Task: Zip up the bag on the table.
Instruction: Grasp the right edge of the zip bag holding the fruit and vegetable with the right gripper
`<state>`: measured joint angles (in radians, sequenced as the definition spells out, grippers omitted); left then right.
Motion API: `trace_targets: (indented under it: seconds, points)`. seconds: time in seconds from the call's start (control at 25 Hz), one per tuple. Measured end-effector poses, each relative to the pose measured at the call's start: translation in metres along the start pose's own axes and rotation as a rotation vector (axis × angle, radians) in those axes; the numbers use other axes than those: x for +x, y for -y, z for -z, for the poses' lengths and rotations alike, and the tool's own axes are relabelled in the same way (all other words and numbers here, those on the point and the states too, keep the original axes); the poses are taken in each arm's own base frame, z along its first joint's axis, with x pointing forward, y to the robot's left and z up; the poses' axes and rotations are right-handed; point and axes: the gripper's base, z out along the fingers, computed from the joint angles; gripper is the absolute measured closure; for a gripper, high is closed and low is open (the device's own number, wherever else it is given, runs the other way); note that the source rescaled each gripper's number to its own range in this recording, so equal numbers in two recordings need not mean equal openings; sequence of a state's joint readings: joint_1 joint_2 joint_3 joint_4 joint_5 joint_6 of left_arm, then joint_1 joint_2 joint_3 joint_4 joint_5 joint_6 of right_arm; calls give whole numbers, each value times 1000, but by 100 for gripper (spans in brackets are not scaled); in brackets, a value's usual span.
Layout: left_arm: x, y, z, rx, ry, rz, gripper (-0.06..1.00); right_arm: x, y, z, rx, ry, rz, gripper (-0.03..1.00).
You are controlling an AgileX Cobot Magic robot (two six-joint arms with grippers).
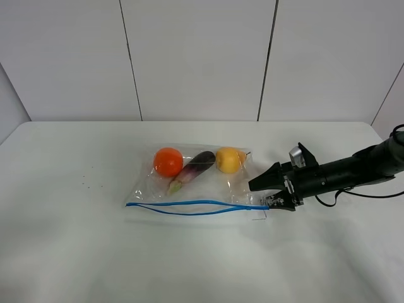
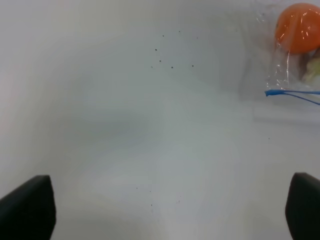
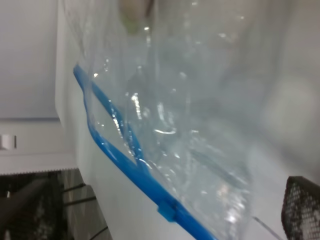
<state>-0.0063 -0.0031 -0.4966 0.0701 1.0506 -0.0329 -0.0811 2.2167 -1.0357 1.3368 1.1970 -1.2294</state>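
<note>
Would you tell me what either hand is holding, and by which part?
The left hand holds nothing. The right hand sits at the zipper end of the bag, but it is open and grips nothing.

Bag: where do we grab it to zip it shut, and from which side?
Probably the right end of the blue zipper strip, at the small slider, pinched from the right along the strip's line. The two tracks gape mid-length and join only at the ends. The right gripper sits at that end, open.
</note>
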Motion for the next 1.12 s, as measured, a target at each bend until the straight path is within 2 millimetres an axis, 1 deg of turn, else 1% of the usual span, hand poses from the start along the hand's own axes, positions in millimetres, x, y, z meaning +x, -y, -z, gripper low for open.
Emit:
trace_targets:
  seconds: [0.16,0.48,0.52,0.76,0.88,1.0,1.12]
  points:
    - [0,0,0,0,0,0,-6,-1,-5,-9,-14,1,12,-3]
    - [0,0,0,0,0,0,-6,-3,-6,-9,-21,23,3,-2]
    - [0,0,0,0,0,0,-6,-3,-6,-9,-21,23,3,1]
    - [0,0,0,0,0,0,-6,-2,-6,-9,-18,13,7,30]
    - [0,0,0,0,0,0,-6,-2,-6,-9,-17,10,8,43]
    - [0,0,0,0,0,0,-6,-2,-6,-9,-17,9,9,50]
    - [0,0,0,0,0,0,-6,-2,-6,-9,-17,9,9,52]
